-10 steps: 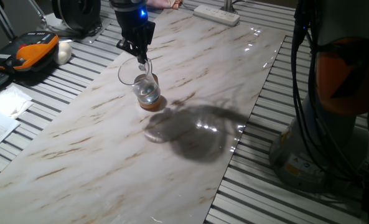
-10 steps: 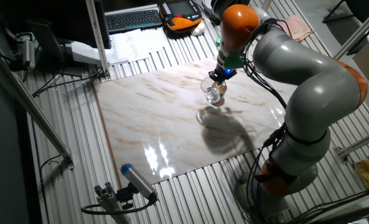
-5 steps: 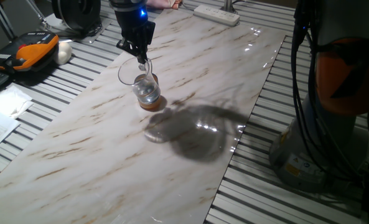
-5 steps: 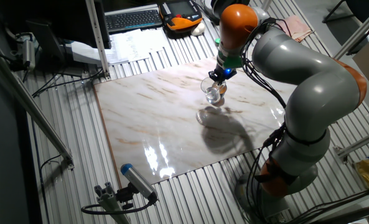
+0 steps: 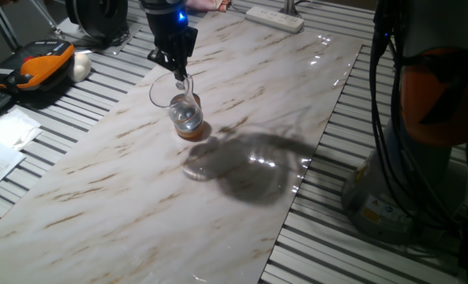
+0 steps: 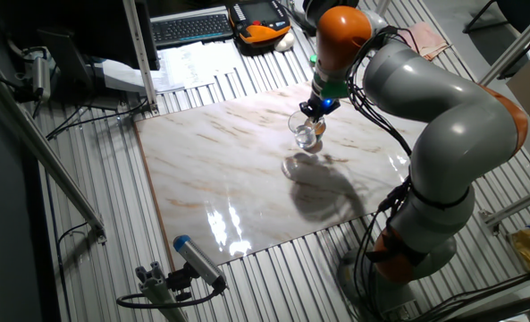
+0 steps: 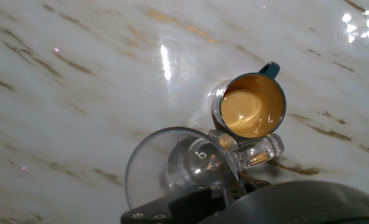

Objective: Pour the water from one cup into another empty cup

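Basically no change vs 0.5 s ago: arm (image 6: 443, 107) static, gripper (image 5: 180, 75) still clamped on glass cup (image 5: 178, 109) by its handle, upright above blue-grey cup (image 7: 251, 106); water (image 5: 188, 118) inside glass.

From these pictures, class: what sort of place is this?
Most likely a robotics lab: a large industrial arm works at a marble-patterned board on slatted metal benching, with a keyboard nearby.

marble tabletop (image 5: 123, 181) | slatted metal bench (image 5: 352, 252) | overhead glare
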`<state>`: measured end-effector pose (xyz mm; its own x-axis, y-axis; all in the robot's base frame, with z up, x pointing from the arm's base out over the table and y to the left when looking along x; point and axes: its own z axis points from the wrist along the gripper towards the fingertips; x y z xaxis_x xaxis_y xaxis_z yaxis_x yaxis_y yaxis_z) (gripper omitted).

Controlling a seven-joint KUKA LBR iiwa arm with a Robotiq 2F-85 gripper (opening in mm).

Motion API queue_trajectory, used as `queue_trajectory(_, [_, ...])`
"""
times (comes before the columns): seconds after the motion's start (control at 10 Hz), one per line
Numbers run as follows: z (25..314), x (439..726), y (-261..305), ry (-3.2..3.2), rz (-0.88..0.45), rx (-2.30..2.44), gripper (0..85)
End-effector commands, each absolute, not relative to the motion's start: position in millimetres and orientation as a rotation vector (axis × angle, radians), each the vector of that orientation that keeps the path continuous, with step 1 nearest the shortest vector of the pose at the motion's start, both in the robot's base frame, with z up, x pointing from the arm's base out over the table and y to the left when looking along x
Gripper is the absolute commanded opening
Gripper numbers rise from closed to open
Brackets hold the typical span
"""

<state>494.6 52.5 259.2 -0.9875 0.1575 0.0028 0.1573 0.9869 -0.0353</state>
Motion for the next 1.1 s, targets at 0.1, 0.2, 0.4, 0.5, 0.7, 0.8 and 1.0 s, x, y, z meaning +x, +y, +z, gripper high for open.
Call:
queue_trajectory(0.1, [259.1,494.6,52.5,-3.123,0.056,-0.261,0.0])
queue_trajectory(0.2, [259.1,494.6,52.5,-3.118,0.051,-0.263,0.0])
queue_trajectory(0.4, [259.1,494.6,52.5,-3.112,0.055,-0.255,0.0])
queue_trajectory(0.5, [259.1,494.6,52.5,-3.112,0.052,-0.255,0.0])
queue_trajectory(0.7, [259.0,494.7,52.3,-3.112,0.064,-0.250,0.0])
queue_trajectory(0.8, [259.3,495.6,50.7,-3.113,0.094,-0.243,0.0])
queue_trajectory(1.0, [261.6,498.7,44.8,-3.109,0.131,-0.218,0.0])
